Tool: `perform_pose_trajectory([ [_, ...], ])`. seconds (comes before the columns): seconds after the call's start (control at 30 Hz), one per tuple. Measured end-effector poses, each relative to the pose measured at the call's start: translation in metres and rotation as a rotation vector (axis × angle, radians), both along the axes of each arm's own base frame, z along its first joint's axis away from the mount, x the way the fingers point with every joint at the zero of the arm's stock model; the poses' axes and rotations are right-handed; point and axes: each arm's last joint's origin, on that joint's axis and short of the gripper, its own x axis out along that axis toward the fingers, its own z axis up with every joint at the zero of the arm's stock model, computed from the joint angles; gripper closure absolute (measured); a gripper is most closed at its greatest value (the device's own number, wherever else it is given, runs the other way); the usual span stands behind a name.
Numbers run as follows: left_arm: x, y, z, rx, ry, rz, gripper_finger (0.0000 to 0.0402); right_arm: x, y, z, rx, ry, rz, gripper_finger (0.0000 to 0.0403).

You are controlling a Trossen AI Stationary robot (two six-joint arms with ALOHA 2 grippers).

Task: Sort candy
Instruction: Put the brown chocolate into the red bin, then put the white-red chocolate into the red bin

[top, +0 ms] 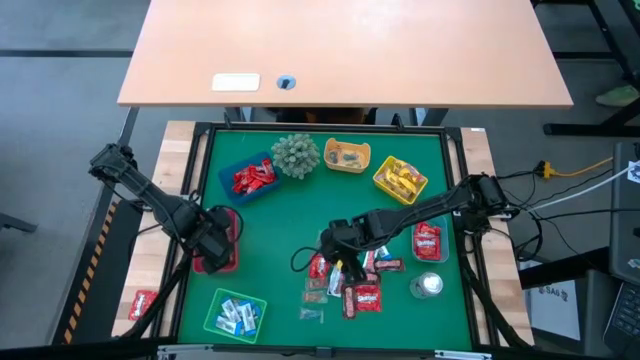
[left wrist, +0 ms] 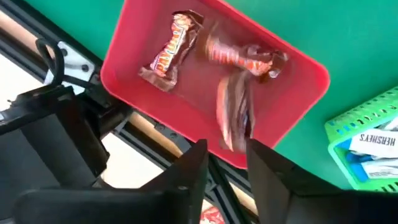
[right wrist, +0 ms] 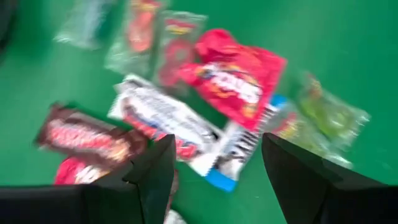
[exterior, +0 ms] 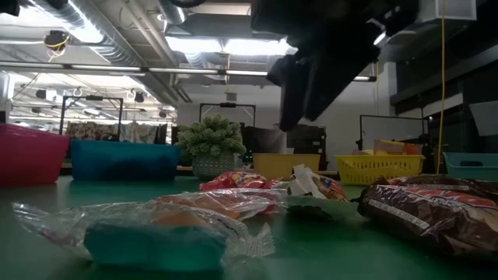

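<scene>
The candy lies in a loose pile (top: 345, 285) on the green mat, near the front middle: a red bag (right wrist: 233, 81), a white-and-black bar (right wrist: 165, 118), a brown bar (right wrist: 87, 137) and clear-wrapped sweets. My right gripper (right wrist: 217, 140) hangs open just above this pile (top: 340, 265), with nothing between its fingers. My left gripper (left wrist: 225, 149) is open and points down over the red tray (left wrist: 298, 99) at the mat's left edge (top: 213, 243). Three sweets lie in that tray. One of them, a brown sweet (left wrist: 233, 115), shows blurred just beyond the fingertips.
At the back stand a blue tray with red sweets (top: 250, 178), a spiky plant ball (top: 296, 155), a yellow tray (top: 347, 155) and a yellow basket (top: 400, 180). A green basket (top: 235, 315) is at the front left. Red packets (top: 428, 242) and a silvery round thing (top: 428, 285) lie right.
</scene>
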Motion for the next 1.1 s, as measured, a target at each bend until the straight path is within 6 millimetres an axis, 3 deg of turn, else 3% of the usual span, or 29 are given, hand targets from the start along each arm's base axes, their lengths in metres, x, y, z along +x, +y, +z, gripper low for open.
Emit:
perform_pose_trajectory([
  [0.17, 0.002, 0.001, 0.000, 0.047, -0.041, -0.001, 0.0270, -0.003, 0.009, 0.000, 0.009, -0.026, 0.188, 0.0165],
  [0.33, 0.005, 0.000, 0.000, 0.055, -0.095, -0.002, 0.0264, -0.008, 0.026, 0.001, -0.047, -0.072, 0.353, 0.0165],
  [0.6, 0.012, -0.003, 0.000, 0.051, -0.184, -0.001, 0.0265, -0.008, 0.037, 0.000, -0.131, -0.129, 0.397, 0.0165],
  [1.1, 0.020, -0.008, 0.000, 0.025, -0.274, 0.002, 0.0265, 0.001, 0.037, -0.063, -0.270, 0.008, 0.429, 0.0165],
])
